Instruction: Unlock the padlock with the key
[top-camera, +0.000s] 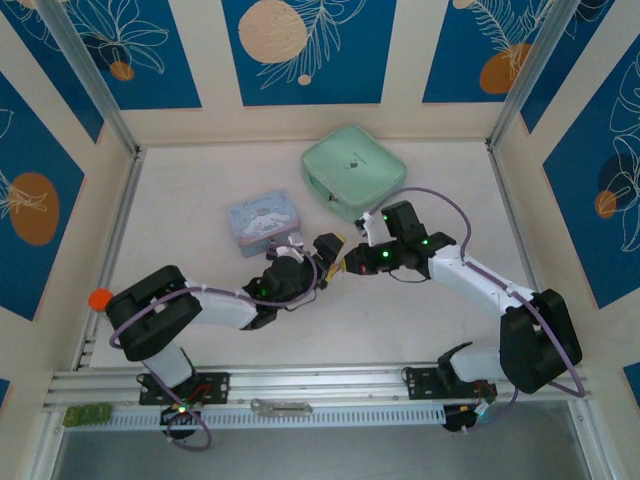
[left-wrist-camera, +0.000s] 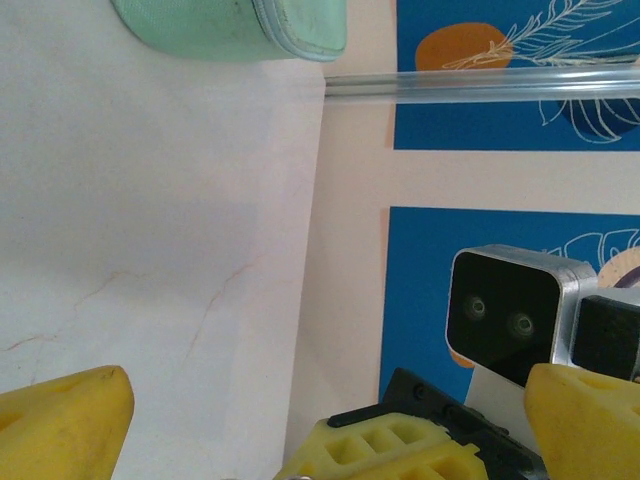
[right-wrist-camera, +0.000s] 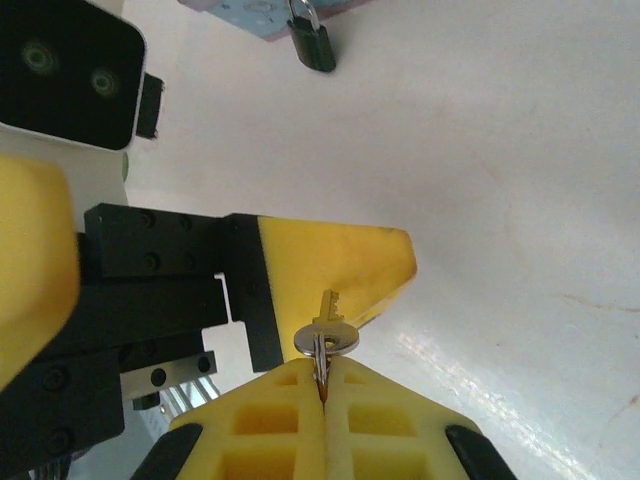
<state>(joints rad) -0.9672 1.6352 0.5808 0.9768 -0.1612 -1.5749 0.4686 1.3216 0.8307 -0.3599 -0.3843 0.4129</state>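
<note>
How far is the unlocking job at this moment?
Done: the key is off the table, pinched in the shut right gripper. In hand: the open left gripper sits close beside it, perhaps for a handover. Left: the padlock is by the tin box, apart from the key; nothing is inserted or turned yet.

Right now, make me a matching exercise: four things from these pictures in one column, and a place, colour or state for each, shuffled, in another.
1. key
2. padlock
3. pouch
4. left end effector

a. open
b. pale green
c. pinched in the right end effector
d. black, by the tin

Pairs: 1-c, 2-d, 3-b, 4-a
</note>
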